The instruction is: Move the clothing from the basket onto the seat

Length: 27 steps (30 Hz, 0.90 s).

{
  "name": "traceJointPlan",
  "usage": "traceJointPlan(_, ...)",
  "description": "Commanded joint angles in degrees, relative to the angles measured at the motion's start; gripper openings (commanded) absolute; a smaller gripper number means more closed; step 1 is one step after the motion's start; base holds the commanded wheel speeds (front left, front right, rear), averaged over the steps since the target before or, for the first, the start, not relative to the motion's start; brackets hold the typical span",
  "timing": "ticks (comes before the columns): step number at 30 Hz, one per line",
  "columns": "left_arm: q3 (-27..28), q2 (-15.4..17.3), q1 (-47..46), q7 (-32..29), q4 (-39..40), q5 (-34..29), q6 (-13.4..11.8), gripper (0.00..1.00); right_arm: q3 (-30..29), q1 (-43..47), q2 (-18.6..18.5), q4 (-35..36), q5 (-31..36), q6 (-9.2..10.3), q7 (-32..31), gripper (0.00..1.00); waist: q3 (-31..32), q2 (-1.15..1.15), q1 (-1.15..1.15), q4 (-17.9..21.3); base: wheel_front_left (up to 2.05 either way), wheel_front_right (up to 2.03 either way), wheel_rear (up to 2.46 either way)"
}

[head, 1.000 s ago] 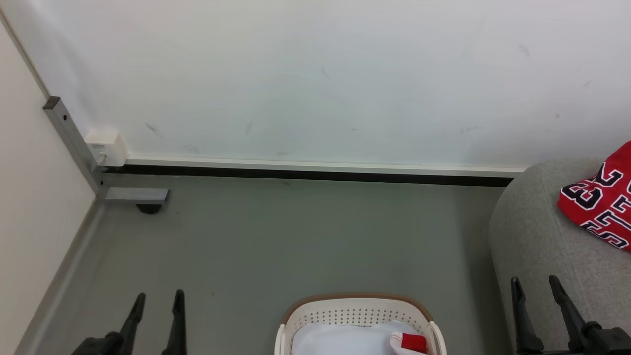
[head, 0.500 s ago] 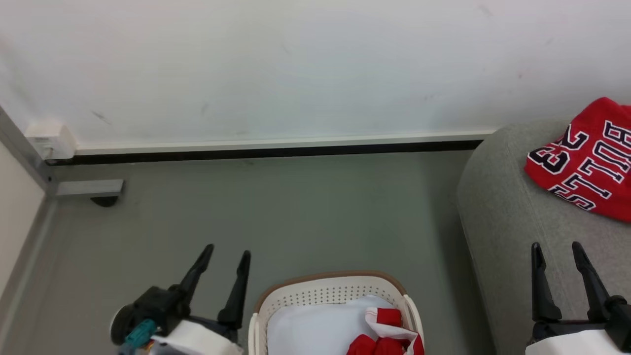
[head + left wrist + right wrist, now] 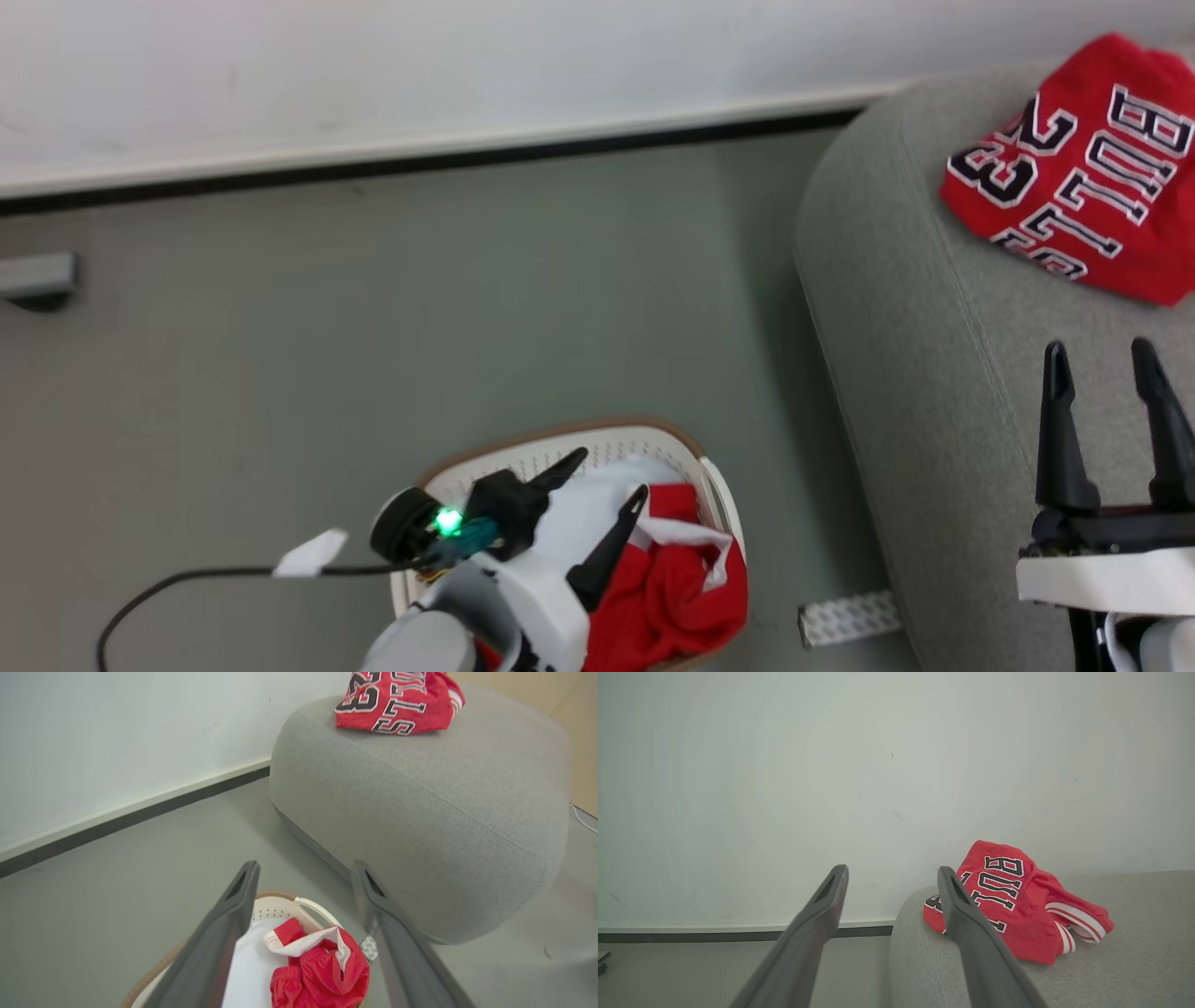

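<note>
A red garment with white trim [image 3: 672, 588] [image 3: 322, 970] lies crumpled in the white basket [image 3: 560, 446] [image 3: 280, 905] on the floor, beside a pale flat cushion [image 3: 583, 513]. My left gripper [image 3: 611, 476] [image 3: 303, 877] hovers open well above the basket's contents, empty. A red jersey with the number 23 [image 3: 1074, 177] [image 3: 397, 700] [image 3: 1013, 900] rests on the grey seat [image 3: 934, 327] [image 3: 420, 812] [image 3: 1111, 952] at the right. Over the seat's near part, my right gripper [image 3: 1102, 359] [image 3: 892, 872] stands open and empty.
A white wall with a dark baseboard [image 3: 420, 163] runs along the back. A metal frame foot [image 3: 37, 280] sits at far left. A strip of patterned tape [image 3: 845, 621] lies on the grey floor by the seat's base. A black cable [image 3: 187, 579] trails from my left wrist.
The head camera has tilted down and turned, shifting the whole scene. My left gripper has swung right from beside the basket to over it. The right gripper stays open over the seat.
</note>
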State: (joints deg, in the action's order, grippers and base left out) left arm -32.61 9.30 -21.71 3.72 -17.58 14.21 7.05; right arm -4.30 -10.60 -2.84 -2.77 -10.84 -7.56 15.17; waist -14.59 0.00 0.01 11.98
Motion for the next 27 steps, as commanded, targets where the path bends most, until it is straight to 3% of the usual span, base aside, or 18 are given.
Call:
traceJointPlan(1, -1.6, -0.1, -1.8, -1.3, -1.6, -0.2, 0.2, 1.00, -0.3, -1.5, -0.1, 1.2, -0.8, 0.15, 0.0, 1.00, -4.9, 0.00, -0.01, 2.6, 0.00, 0.00, 0.00)
traceJointPlan(9, -10.4, -0.8, -8.1, -4.7, -7.8, 1.4, 0.5, 1.00, -0.8, -5.9, -0.1, 4.6, -1.4, 0.14, 0.0, 1.00, -13.0, 0.00, -0.01, 3.4, 0.00, 0.00, 0.00)
traceJointPlan(14, -17.0, 0.8, -13.0, -5.4, -10.4, 3.7, 0.4, 1.00, 0.9, -11.3, -0.1, 4.9, -2.1, 0.15, 0.0, 1.00, -20.1, 0.00, -0.01, 3.5, 0.00, 0.00, 0.00)
traceJointPlan(27, -21.6, 4.8, -18.3, -6.6, -10.3, 7.0, 0.3, 1.00, 4.6, -17.9, -0.1, 4.2, -3.9, 0.15, 0.0, 1.00, -27.4, 0.00, -0.01, 3.5, 0.00, 0.00, 0.00)
